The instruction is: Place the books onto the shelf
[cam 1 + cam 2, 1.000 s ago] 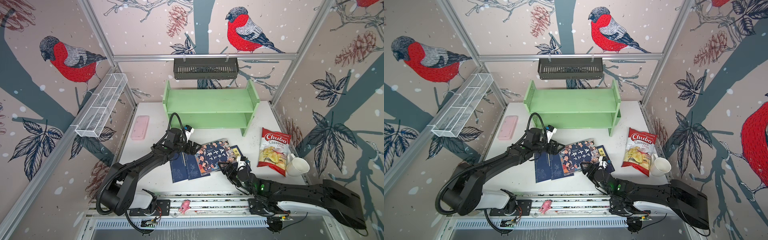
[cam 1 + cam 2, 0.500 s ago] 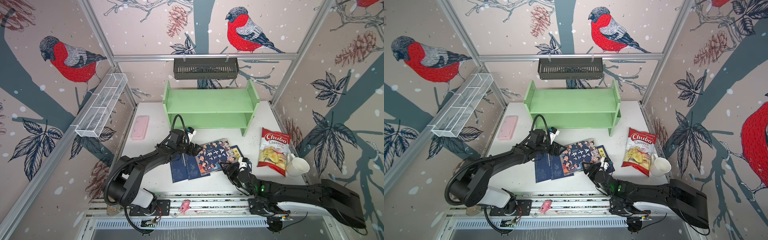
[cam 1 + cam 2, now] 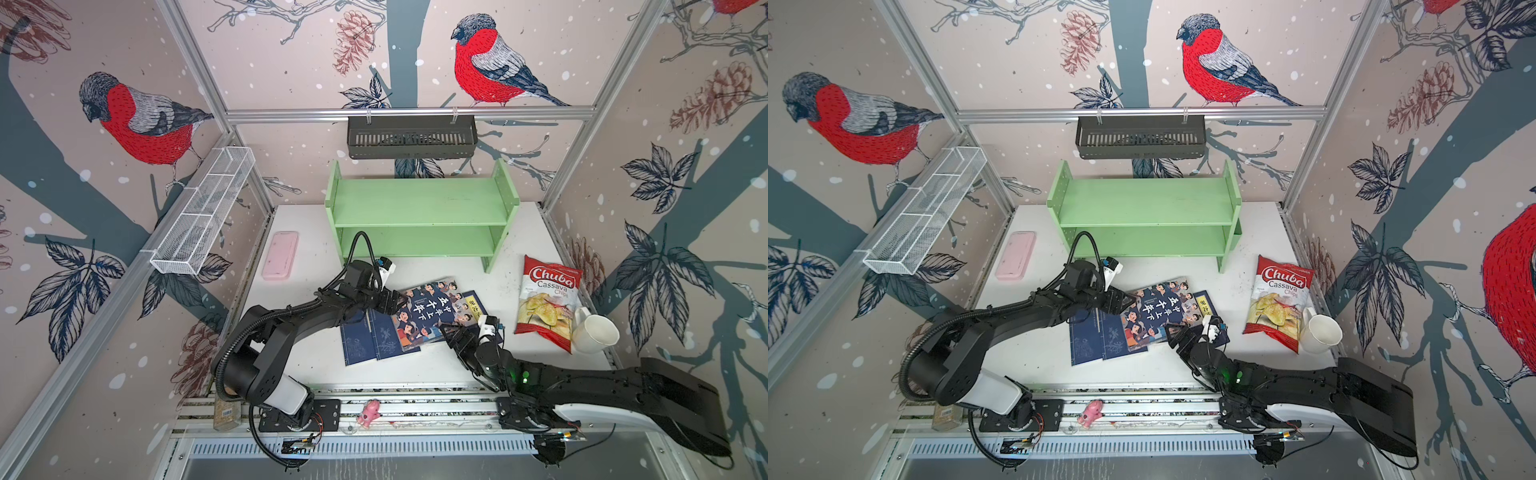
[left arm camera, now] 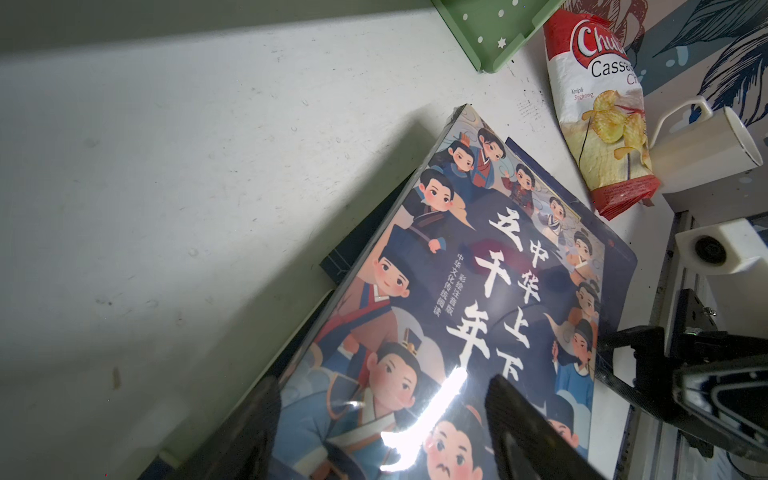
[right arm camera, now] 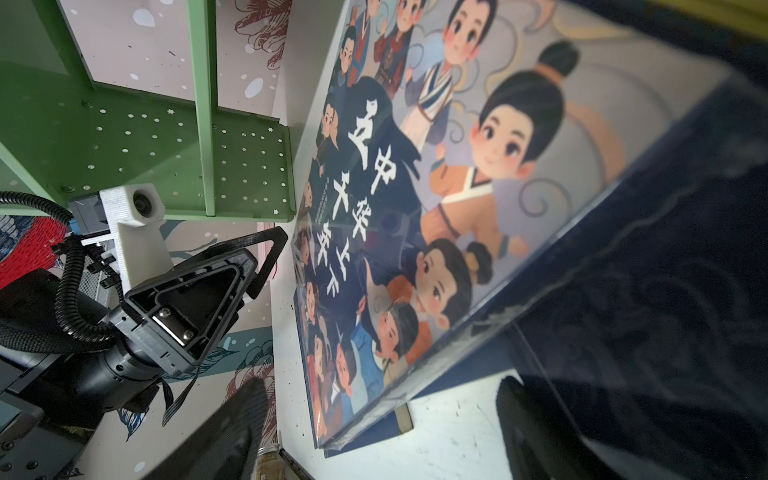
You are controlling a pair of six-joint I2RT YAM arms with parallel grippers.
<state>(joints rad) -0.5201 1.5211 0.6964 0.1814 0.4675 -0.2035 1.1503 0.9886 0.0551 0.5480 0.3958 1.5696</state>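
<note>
shelf [image 3: 419,205]: light green wooden rack with two tiers, both bare, standing at the back of the white table [image 3: 453,266]; rigid, a steady target, no book on it yet. cartoon book [image 3: 428,311]: the largest of the books, lying face up and skewed on top of the pile near the table's front middle, well apart from the shelf; the cover is glossy, apparently film-wrapped, with a hard glare in the left wrist view, so judged slippery under flat pads; thick and likely fairly stiff, the heaviest-looking of the books; in the right wrist view its near corner stands proud of the books beneath, and that free edge looks the best place to pinch, jaws across the thickness. navy paperbacks [image 3: 372,343]: two side by side poking out at the pile's left front, another with a yellow label [image 3: 473,305] at the right, all partly under the cartoon book; judged thin, limp and matte, lying flat with little edge to get under, so best taken once the top book is off; any further copy is hidden. left gripper [image 3: 398,302]: jaws apart, holding nothing, at the cartoon book's left edge. right gripper [image 3: 451,332]: jaws apart, empty, at the book's front right corner.
</note>
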